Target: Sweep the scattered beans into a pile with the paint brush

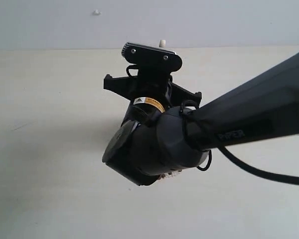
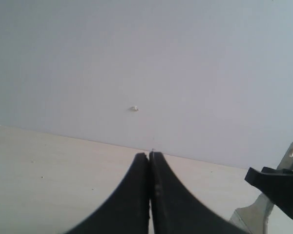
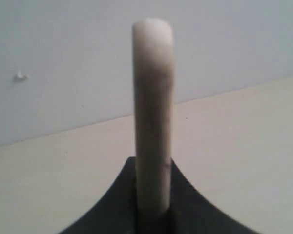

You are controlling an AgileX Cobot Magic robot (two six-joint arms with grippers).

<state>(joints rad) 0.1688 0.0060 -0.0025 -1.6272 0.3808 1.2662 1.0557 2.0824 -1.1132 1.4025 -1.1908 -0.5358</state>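
Right wrist view gives you the clearest answer: the right tool (image 3: 153,168) is clenched on the paint brush (image 3: 153,97). Its two dark fingers (image 3: 195,209) press against either side of the pale wooden handle, which stands upright between them and faces you edge-on. Behind it, the cream tabletop (image 3: 244,146) meets a pale grey-blue wall (image 3: 224,44), and a small white speck (image 3: 20,76) sits on that wall.

Left wrist view shows you the left tool (image 2: 150,156) clenched on nothing, with its fingers touching each other along all the length you can see, above the tabletop. At the edge of that same view you can pick out the brush's silver band (image 2: 251,217). The handle rises from it with a hole near its end, and a black part of the right tool crosses it.

Exterior view: the right arm (image 1: 249,114) comes in from the right edge, and its wrist fills the centre of the frame, hiding the tabletop beneath it. Only the cream end of the brush handle pokes out above the wrist camera (image 1: 152,56), at upper centre. Just under the wrist, at lower centre, a few reddish and whitish specks (image 1: 168,175) peek out. They are too small for you to tell what they are.
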